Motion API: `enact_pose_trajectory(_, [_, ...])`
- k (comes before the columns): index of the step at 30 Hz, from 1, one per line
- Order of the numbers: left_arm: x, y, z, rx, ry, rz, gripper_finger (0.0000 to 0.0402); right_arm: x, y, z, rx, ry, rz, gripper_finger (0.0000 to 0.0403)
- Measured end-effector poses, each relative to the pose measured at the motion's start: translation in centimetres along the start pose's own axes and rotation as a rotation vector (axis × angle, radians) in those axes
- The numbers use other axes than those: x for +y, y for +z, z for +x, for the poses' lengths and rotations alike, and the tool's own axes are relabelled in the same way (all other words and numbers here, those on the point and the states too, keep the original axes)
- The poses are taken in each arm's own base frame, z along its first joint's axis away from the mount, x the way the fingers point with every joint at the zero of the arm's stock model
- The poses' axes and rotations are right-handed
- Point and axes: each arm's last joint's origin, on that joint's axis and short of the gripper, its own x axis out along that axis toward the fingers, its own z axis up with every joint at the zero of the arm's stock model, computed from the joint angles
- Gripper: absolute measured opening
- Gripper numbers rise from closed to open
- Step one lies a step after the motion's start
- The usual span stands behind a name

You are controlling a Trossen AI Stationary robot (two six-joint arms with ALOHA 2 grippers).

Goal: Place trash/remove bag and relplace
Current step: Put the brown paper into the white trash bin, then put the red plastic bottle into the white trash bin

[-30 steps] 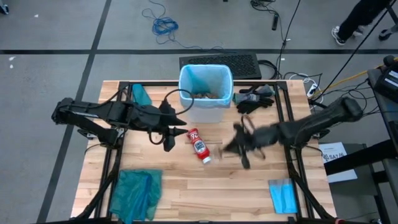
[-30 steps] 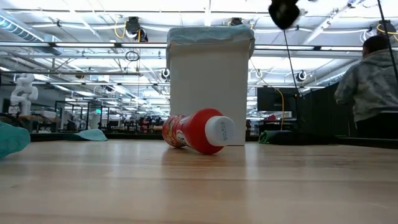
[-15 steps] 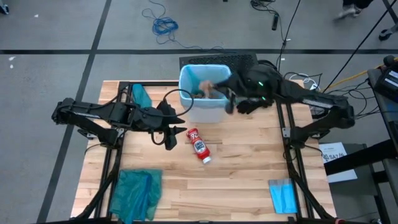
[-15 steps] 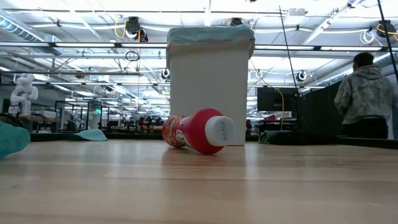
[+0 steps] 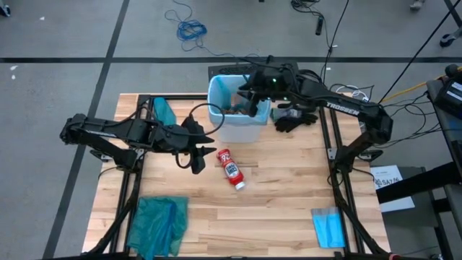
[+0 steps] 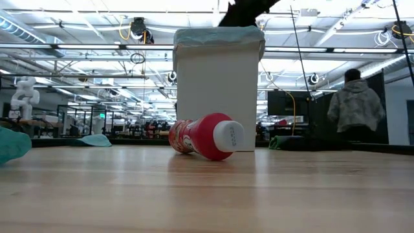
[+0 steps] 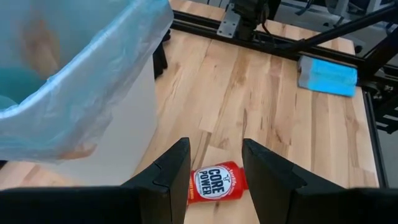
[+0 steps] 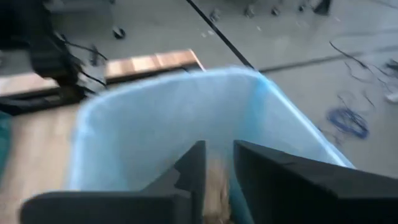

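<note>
Left gripper (image 5: 206,153) high over wooden table (image 5: 281,202), fingers (image 7: 168,171) parted, empty, red-and-white small plastic bottle (image 5: 232,169) lying on its side just beyond them. Farther back, white rectangular bin (image 5: 239,108) lined with thin translucent light-blue plastic bag (image 7: 74,93), crumpled brown paper scraps (image 5: 234,110) inside. Right gripper (image 5: 253,97) over bin's mouth, fingers (image 8: 186,171) narrowly apart, holding nothing visible.

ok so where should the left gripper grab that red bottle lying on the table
Grip the red bottle across the middle of its body, coming straight down from above. It lies on its side on the bare wood, white cap pointing away from the bin, so its round sides are free. The left gripper is open beside its base end, and the fingers already frame the label in the wrist view.
</note>
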Motion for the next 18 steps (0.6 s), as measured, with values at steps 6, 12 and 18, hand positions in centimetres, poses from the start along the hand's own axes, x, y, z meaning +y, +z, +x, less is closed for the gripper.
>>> enact_pose_trajectory(6, [0.0, 0.0, 0.0, 0.004, 0.001, 0.002, 0.0141, 0.3, 1.0, -1.8, -0.066, 0.033, 0.063, 0.0161])
enact_pose_trajectory(12, [-0.6, -0.5, 0.5, 0.021, -0.012, 0.018, 0.0141, 1.5, 2.5, -6.8, -0.160, 0.105, 0.130, 0.0174])
enact_pose_trajectory(18, [-1.7, -2.6, 2.6, 0.070, -0.030, -0.044, 0.0141, 4.1, 1.9, -11.7, -0.091, 0.200, 0.104, 0.0143])
